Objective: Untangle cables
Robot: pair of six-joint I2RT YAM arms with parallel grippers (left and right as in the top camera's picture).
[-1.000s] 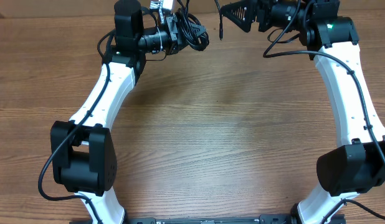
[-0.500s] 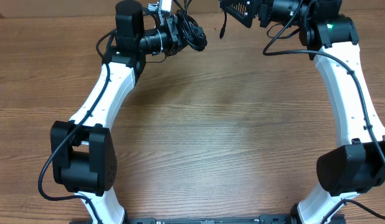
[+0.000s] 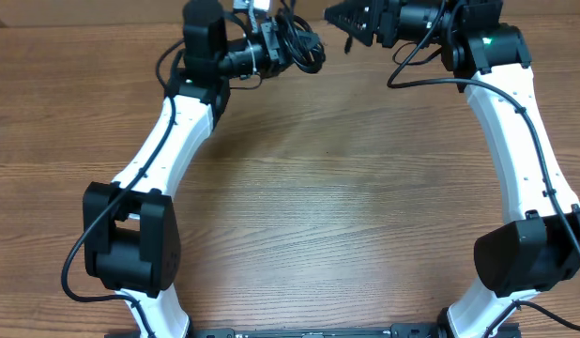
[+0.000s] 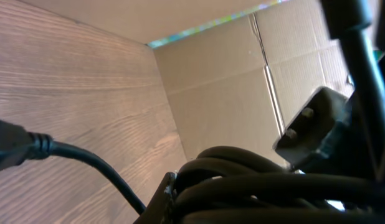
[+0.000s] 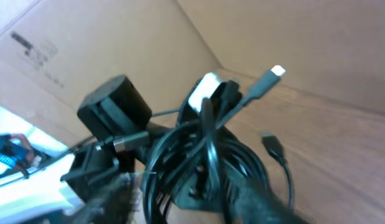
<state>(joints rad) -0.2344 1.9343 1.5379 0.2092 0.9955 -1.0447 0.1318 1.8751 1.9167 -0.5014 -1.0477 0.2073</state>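
Note:
The cables (image 3: pixel 302 49) are a tangled bundle of thin black loops at the table's far edge. My left gripper (image 3: pixel 274 53) is shut on them, and in the left wrist view the cords (image 4: pixel 273 186) fill its jaws while one plug end (image 4: pixel 9 146) trails to the left. My right gripper (image 3: pixel 337 16) points left, just right of the bundle. In the right wrist view the loops (image 5: pixel 205 155) lie between its blurred fingers (image 5: pixel 261 202), and two plug ends (image 5: pixel 275 73) stick out free. The blur hides whether those fingers pinch a cord.
A cardboard wall (image 5: pixel 304 37) stands right behind the bundle, also seen in the left wrist view (image 4: pixel 242 81). The wooden table (image 3: pixel 299 207) stretches between both white arms. Thicker black wires (image 3: pixel 412 66) run along the right arm.
My right gripper has moved left up to the bundle and its jaws have narrowed from wide open. The left arm has shifted slightly right, still holding the cables.

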